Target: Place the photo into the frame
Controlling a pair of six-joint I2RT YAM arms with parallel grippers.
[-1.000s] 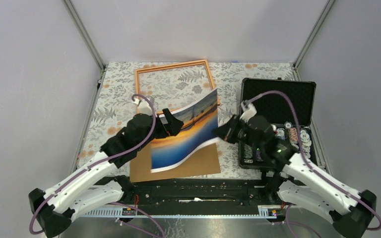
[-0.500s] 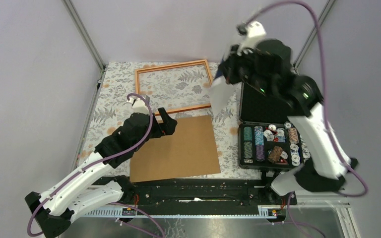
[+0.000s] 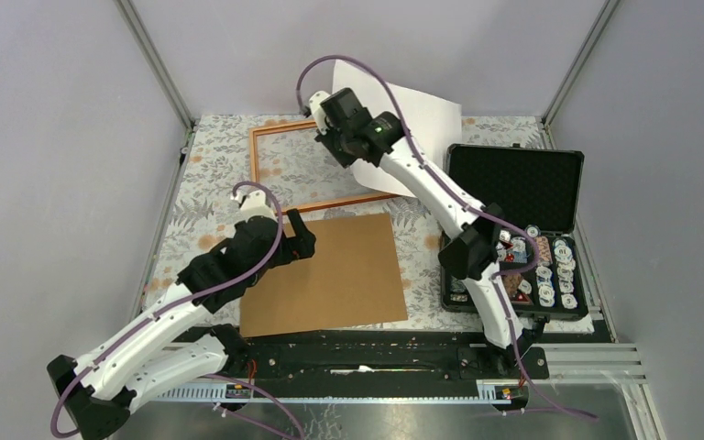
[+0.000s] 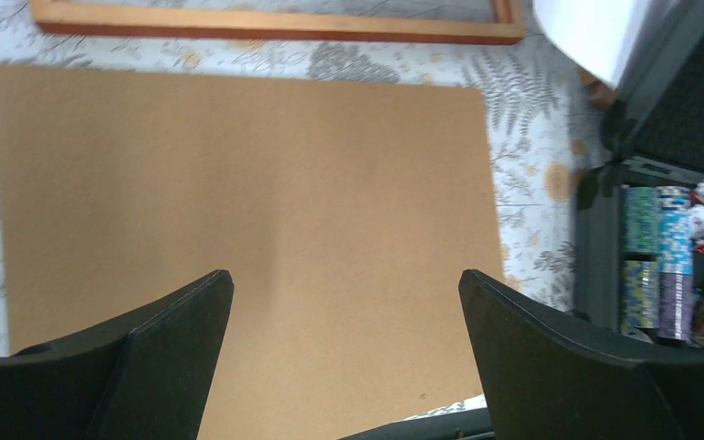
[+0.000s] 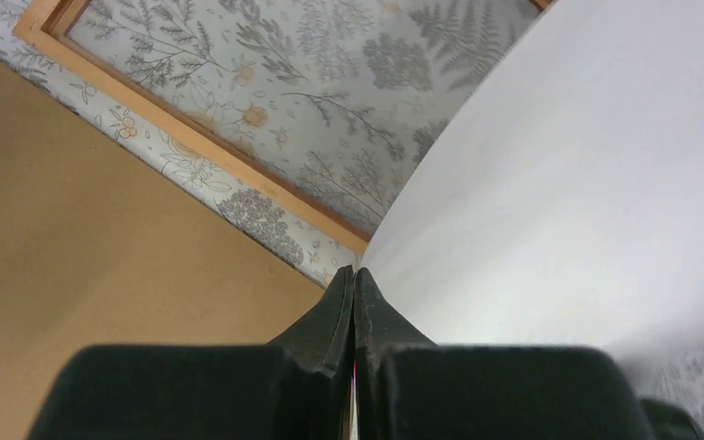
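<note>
Top view, right hand: pinched shut on the photo, lifted over the frame, ready to go down into it.
Top view, left hand: fingers apart, holding nothing, out of the way.
Left wrist view: the brown backing board lies flat on the bench under the hand.
Right wrist view: the photo's edge is squeezed between the tips, white back showing, with the frame corner just beyond.

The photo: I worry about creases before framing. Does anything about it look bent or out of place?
Yes. The photo hangs curved from the right claw, pinched at one edge, white back showing, partly over the frame rather than flat inside it. No crease shows.
</note>
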